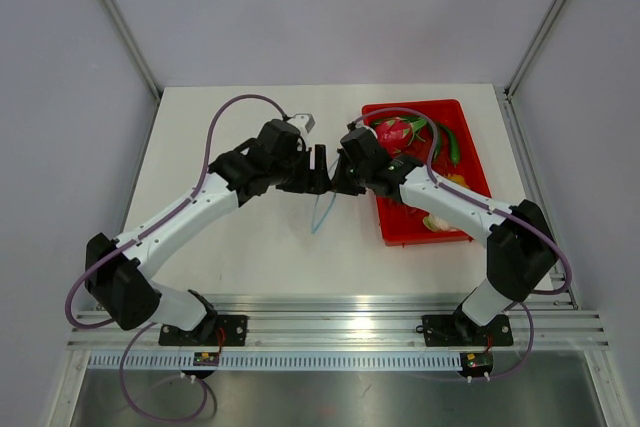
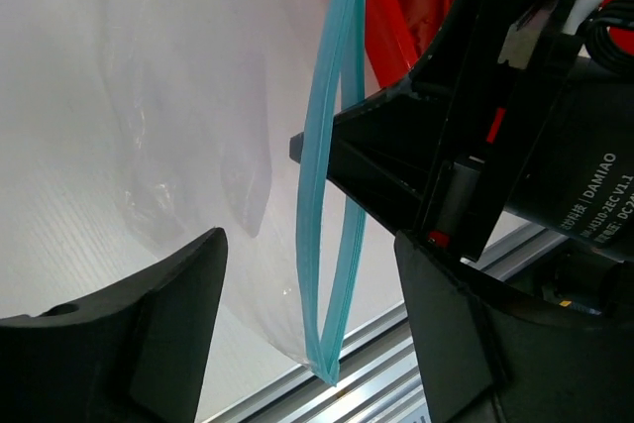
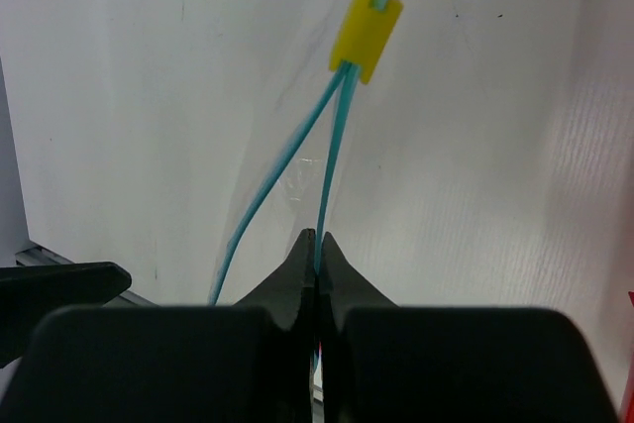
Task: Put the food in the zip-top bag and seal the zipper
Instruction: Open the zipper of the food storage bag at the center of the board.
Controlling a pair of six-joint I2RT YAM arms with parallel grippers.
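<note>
Clear plastic, thin and crinkly: the zip-top bag [image 2: 188, 106] is very light and floppy, and it can slip. It is best held by the zipper [image 2: 319, 195], the light-blue strip at its mouth, which looks a bit stiffer than the rest. The bag hangs in the middle of the top view.

The right pincer [image 3: 317, 245] is pressed together on one blue lip of the zipper, at the bottom middle of its own view. The other lip bends away to the lower left, so the mouth is open a little below the yellow slider [image 3: 367, 32] (it sits near the top of that frame).

The left pincer [image 2: 309, 255] is spread wide, one finger at the lower left and one at the lower right of its view. The blue strip hangs between them, and I cannot tell if it touches either finger. I think the loose lip is the place for it to hold.

The food [image 1: 452, 143] lies in the red tray [image 1: 400, 232] at the upper right of the top view, well apart from both pincers. It looks firm and scaly, so I think a hold near its middle would suit it.
</note>
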